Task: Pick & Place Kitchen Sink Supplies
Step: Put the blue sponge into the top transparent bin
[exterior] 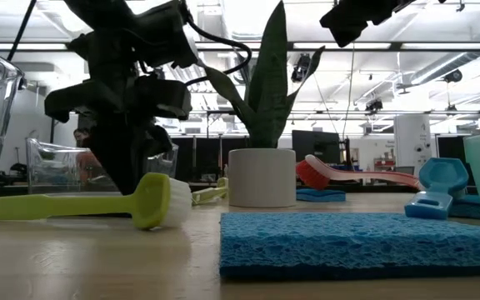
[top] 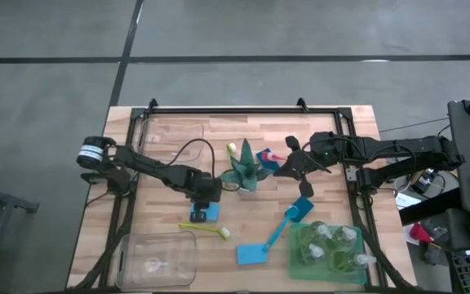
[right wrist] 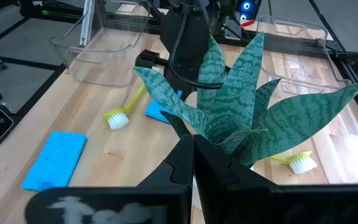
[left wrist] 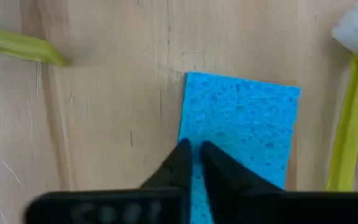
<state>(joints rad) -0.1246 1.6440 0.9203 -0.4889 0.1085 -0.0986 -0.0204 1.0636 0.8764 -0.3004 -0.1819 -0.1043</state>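
Observation:
My left gripper [top: 205, 198] hangs low over a flat blue sponge [left wrist: 247, 124] near the table's middle, fingers shut. A yellow-green brush [top: 206, 229] lies just nearer, its white bristle head [exterior: 163, 200] on the wood. A second blue sponge [top: 253, 254] and a blue brush [top: 288, 220] lie toward the near right. Pump bottles [top: 333, 245] stand in a green tray. My right gripper [top: 290, 167] is shut and raised beside the potted plant [top: 243, 173], above a red brush [top: 274, 155]. My left gripper comes from above, pointing down, with its shut fingertips [left wrist: 184, 152] on the blue sponge's top face [left wrist: 194, 144], close to one long edge. A thin strip of blue shows between the tips. The sponge lies flat on the table.
A clear bin [top: 157, 260] sits at the near left corner and another [top: 178, 131] along the far edge. The green tray [top: 296, 260] takes the near right corner. A second yellow-green brush [right wrist: 297, 162] lies behind the plant. Bare wood shows between the sponges.

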